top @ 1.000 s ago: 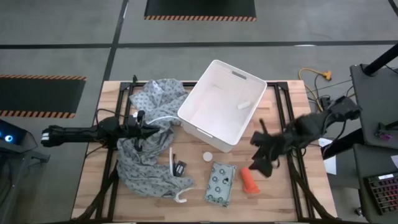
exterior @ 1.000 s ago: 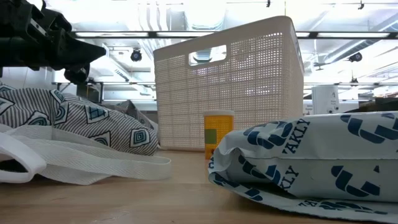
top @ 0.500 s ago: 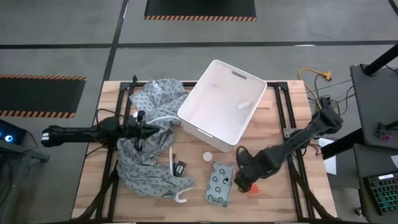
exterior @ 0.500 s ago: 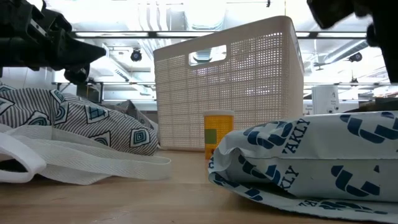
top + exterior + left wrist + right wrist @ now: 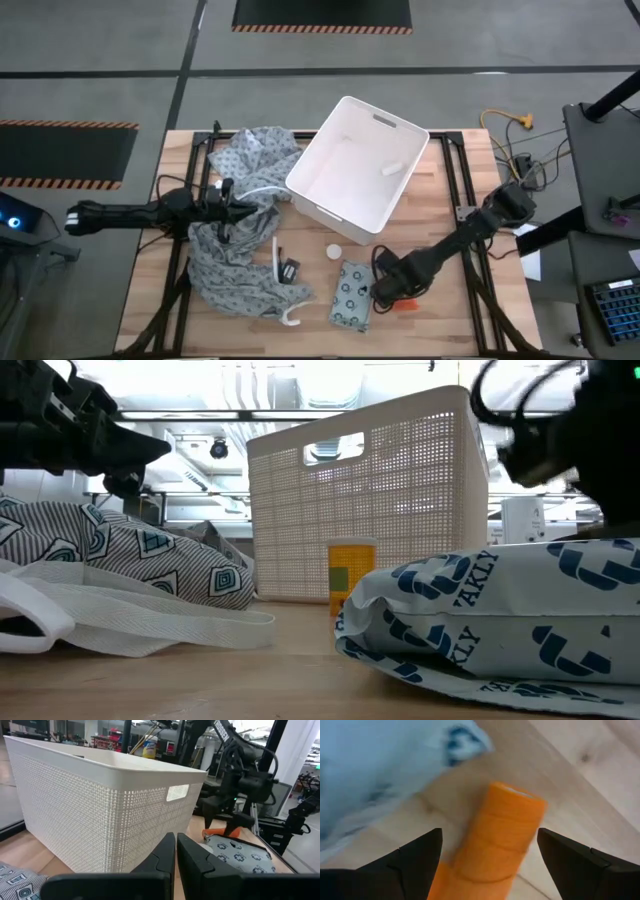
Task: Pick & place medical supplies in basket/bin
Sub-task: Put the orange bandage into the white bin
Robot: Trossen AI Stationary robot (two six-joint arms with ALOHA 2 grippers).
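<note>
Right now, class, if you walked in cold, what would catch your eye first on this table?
The big white bin at the table's far middle dominates. Near the front edge, the right gripper hangs open astride the orange roll, beside the teal packet. On the left, the left gripper rests shut at a heap of patterned cloth.

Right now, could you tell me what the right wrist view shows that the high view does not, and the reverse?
Only the right wrist view shows the orange cylinder up close, lying on the wood between the open fingers of the right end effector, which do not touch it.

Only the high view shows the white tub, the white disc, the patterned cloth and the left end effector, shut, over that cloth.

Both show the teal packet beside the cylinder.
</note>
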